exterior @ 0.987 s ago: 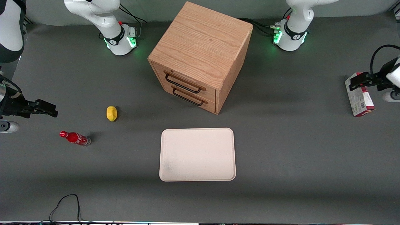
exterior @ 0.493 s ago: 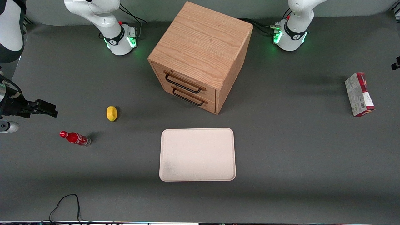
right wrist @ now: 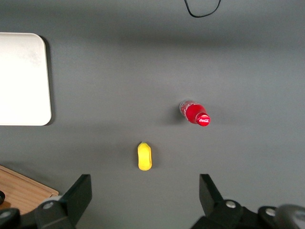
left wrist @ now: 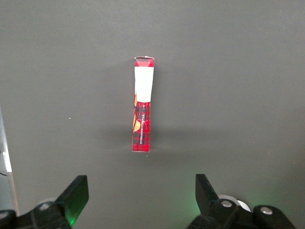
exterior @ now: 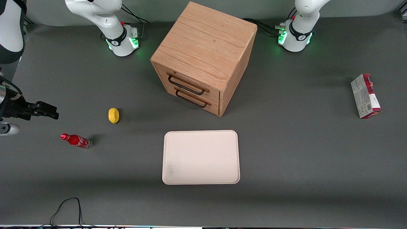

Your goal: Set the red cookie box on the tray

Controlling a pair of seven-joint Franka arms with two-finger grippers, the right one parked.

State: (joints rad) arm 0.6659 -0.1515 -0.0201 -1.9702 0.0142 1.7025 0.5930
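Above the red cookie box (left wrist: 143, 105) hangs the gripper (left wrist: 142, 195), fingers apart, holding nothing. Box stands on its thin edge, well apart from the tray (exterior: 201, 157); an off-centre pinch would likely topple it.

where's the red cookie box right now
The red cookie box stands on edge on the table toward the working arm's end, well clear of the tray; the open gripper hangs above it.

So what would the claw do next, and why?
Probably drop straight down onto the box. The claw hangs open above it, out of the front view, holding nothing. The box stands on its thin edge on the table, toward the working arm's end, far from the tray.
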